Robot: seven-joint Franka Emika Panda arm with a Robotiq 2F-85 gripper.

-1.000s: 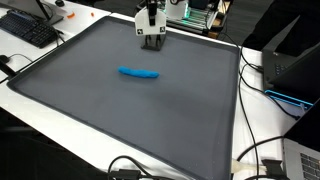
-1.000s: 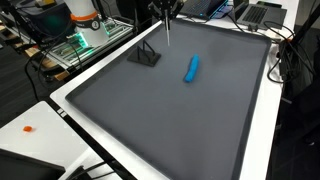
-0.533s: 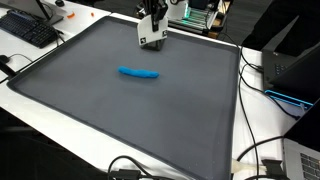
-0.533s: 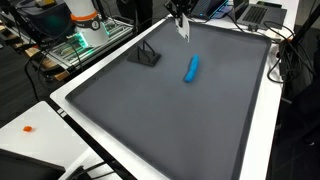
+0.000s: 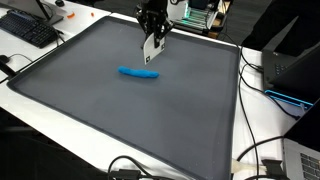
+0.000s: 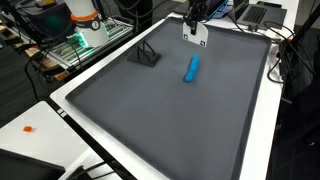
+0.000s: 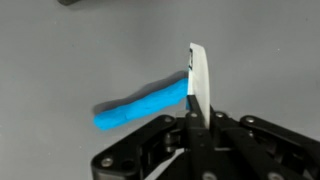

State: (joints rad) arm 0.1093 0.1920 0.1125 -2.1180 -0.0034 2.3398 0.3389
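White flat piece [image 7: 197, 75] is seen edge-on in the wrist view as a thin pale blade. Its long axis runs straight out from the gripper [image 7: 195, 118], up the picture. The two dark fingers are drawn together on its lower end, so the piece is held clamped between them. In both exterior views the piece [image 5: 151, 47] [image 6: 192, 32] is carried below the gripper [image 5: 152, 38] [image 6: 193, 24] with its long axis close to vertical and its free end pointing down at the grey mat [image 5: 100, 110] [image 6: 150, 120]. That end does not touch the mat.

A blue stick [image 7: 140, 103] lies flat on the mat just beside the piece. In the wrist view its long axis slopes from lower left to upper right, and its right end is hidden behind the white blade. In an exterior view the stick [image 5: 138, 72] is laid almost level across the picture, a little nearer the camera than the gripper. In an exterior view the same stick [image 6: 192, 68] is seen running nearly up and down the picture, its far end pointing towards the gripper.

A small black stand [image 6: 148, 55] is set on the mat, apart from the stick. A keyboard [image 5: 28, 28] is placed off the mat on the white table.
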